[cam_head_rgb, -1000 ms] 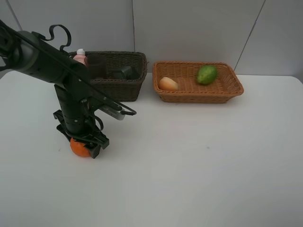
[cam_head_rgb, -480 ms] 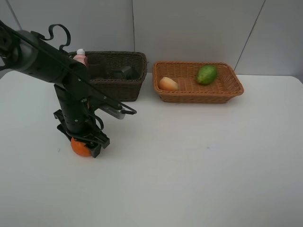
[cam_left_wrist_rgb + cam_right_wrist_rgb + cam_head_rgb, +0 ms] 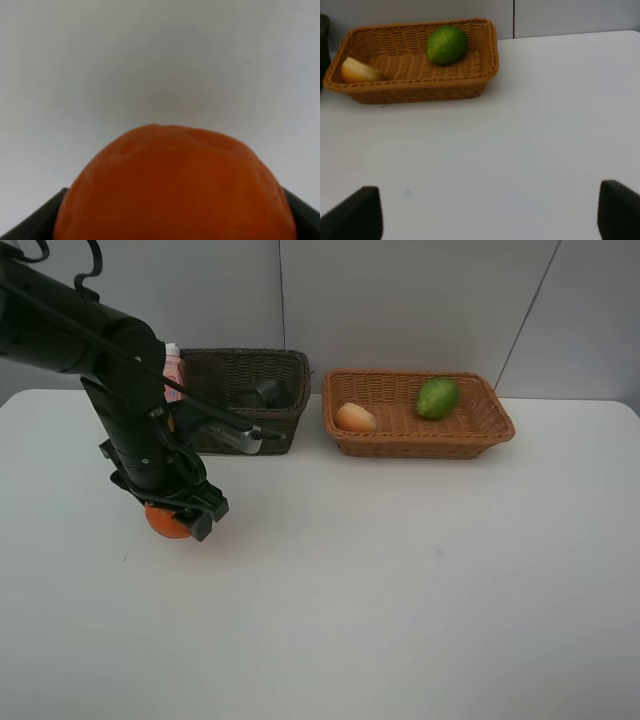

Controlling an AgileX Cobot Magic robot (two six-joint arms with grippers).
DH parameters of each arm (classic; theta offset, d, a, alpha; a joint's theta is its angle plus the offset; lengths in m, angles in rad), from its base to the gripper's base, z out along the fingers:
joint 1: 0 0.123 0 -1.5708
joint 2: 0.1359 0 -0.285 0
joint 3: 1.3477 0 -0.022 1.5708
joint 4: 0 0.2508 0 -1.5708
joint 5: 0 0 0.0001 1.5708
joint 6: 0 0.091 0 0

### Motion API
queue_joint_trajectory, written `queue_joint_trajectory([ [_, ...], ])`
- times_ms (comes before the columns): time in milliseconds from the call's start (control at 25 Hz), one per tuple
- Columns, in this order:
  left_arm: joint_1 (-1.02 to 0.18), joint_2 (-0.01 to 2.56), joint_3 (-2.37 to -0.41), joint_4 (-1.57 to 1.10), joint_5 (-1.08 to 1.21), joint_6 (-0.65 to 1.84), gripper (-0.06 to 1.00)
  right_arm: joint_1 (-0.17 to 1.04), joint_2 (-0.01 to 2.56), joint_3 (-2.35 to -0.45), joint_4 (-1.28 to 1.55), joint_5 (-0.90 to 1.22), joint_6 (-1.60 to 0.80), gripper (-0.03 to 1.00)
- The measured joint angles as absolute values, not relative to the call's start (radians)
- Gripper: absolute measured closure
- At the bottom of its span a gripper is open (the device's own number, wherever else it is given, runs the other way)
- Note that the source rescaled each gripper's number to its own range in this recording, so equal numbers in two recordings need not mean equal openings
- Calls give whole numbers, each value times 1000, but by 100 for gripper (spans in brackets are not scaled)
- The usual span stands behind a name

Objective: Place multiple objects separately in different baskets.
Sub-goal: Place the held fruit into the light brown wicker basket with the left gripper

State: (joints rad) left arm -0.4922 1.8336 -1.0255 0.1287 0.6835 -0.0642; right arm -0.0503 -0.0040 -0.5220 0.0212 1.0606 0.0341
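The left gripper held the orange between its jaws, at the left side of the white table. The right gripper was spread wide and empty. The green fruit and the peach-like fruit lay in the light wicker basket, far right.

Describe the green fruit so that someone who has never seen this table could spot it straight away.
Find the light orange-tan wicker basket at the back right of the white table. The green fruit lies in its far right part. Its only basket-mate, a pale peach-like fruit, sits at the left end.
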Motion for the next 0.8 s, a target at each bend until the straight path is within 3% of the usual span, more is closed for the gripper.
queue_joint_trajectory([
  [800, -510, 1787, -1133, 102, 676, -62, 4, -50, -4, -522, 21, 1061, 34, -3],
])
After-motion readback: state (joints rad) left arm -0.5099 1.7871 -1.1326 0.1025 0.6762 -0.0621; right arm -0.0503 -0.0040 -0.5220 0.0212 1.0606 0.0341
